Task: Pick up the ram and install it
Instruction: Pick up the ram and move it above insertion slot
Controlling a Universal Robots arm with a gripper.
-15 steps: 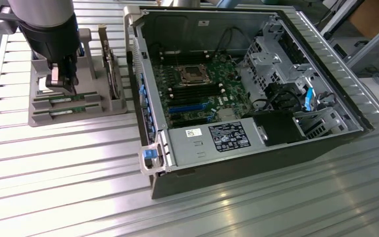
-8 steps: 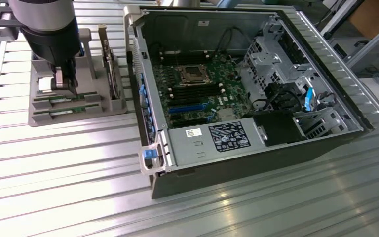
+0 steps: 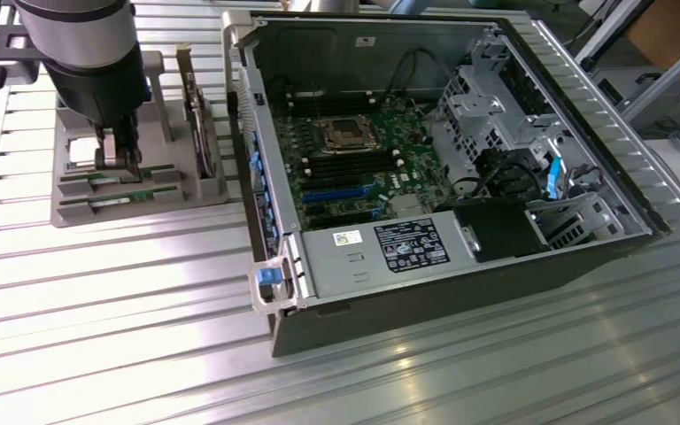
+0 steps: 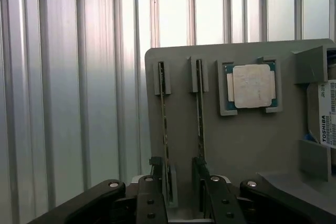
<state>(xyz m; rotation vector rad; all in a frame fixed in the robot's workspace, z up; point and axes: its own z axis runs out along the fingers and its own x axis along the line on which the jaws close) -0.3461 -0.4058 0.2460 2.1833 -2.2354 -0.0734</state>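
While the arm stands over the tray (image 3: 81, 212), the gripper (image 3: 117, 164) hangs low on it. Wrist view: ram (image 4: 164, 124) and second ram (image 4: 200, 114) on edge in tray slots, gripper jaws apart at their near ends, contact unclear.

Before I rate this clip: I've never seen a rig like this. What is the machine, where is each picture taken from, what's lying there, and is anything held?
The machine is one robot arm with a two-fingered gripper. One picture comes from a camera standing off the arm; the other from a camera on its wrist, looking past the fingers. On the ribbed metal table sit an open computer case and a grey holder. The holder carries a ram stick and its twin, both on edge, a square processor chip and a Toshiba-labelled drive. The gripper is open, low over one end of the sticks, holding nothing.
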